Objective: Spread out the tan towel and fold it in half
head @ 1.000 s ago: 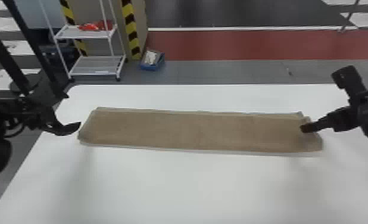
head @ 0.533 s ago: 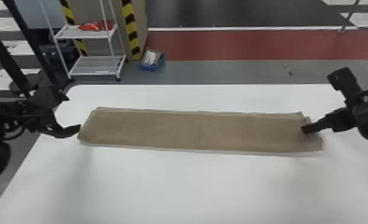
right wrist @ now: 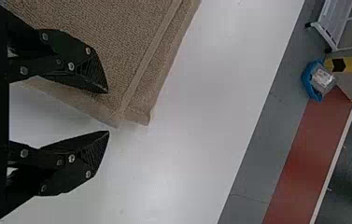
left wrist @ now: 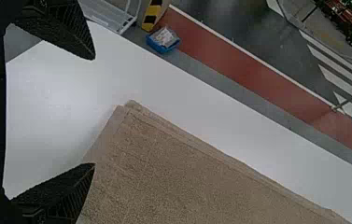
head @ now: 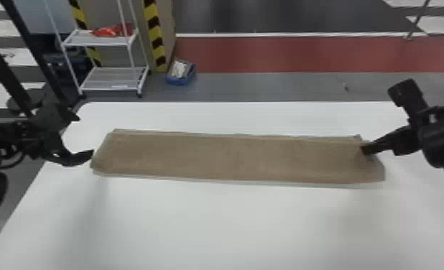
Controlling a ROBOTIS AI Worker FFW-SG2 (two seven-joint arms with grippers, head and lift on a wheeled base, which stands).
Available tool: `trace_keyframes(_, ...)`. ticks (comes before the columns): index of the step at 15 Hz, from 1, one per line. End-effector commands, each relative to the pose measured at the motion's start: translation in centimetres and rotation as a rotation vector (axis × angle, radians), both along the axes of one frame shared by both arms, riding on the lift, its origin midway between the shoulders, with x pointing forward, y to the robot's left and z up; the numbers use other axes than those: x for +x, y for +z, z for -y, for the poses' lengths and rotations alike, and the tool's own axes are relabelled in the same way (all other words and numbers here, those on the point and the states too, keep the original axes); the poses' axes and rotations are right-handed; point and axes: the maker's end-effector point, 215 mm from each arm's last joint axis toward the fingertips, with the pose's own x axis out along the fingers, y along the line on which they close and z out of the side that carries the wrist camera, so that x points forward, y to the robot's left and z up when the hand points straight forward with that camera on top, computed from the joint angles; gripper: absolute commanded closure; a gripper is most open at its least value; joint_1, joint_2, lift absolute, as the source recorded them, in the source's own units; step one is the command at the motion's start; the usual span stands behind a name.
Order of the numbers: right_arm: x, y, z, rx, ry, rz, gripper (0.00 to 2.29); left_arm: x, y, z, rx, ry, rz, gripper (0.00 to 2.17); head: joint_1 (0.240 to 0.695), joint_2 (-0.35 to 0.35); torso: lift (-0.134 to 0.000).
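Tan towel (head: 232,157), long axis running left to right — left hand (head: 85,135), right hand (head: 380,150), fingers apart

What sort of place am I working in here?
Probably an indoor work or test area: a white table, a wire cart and black-and-yellow striped edging suggest it.

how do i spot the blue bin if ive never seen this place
Look beyond the far edge of the white table to the grey floor. In the head view, just right of the white rack, by the striped post's foot, sits the bin: low, bright blue, with pale contents, unlike the rack's open shelves.
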Motion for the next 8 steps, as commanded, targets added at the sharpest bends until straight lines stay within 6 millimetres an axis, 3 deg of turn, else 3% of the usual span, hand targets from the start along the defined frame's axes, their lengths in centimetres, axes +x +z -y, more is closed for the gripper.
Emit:
trace_keyframes(1, 0.0, -0.2, -0.1, 0.001, 0.004, -0.001, 0.77, 0.0, 0.1, -0.1, 0.0, 0.0, 0.003, 0.07, 0.695, 0.037, -0.124)
trace_keyframes(5, 0.1, -0.2, -0.3, 0.005, 0.009, 0.001, 0.77, 0.1, 0.3, 0.0, 0.002, -0.007, 0.009, 0.07, 0.695, 0.039, -0.124)
trace_keyframes(8, 0.2, -0.2, -0.4, 0.008, -0.004, 0.009, 1.09, 0.0, 1.3, 0.6, -0.001, -0.019, 0.032, 0.07, 0.695, 0.04, -0.124)
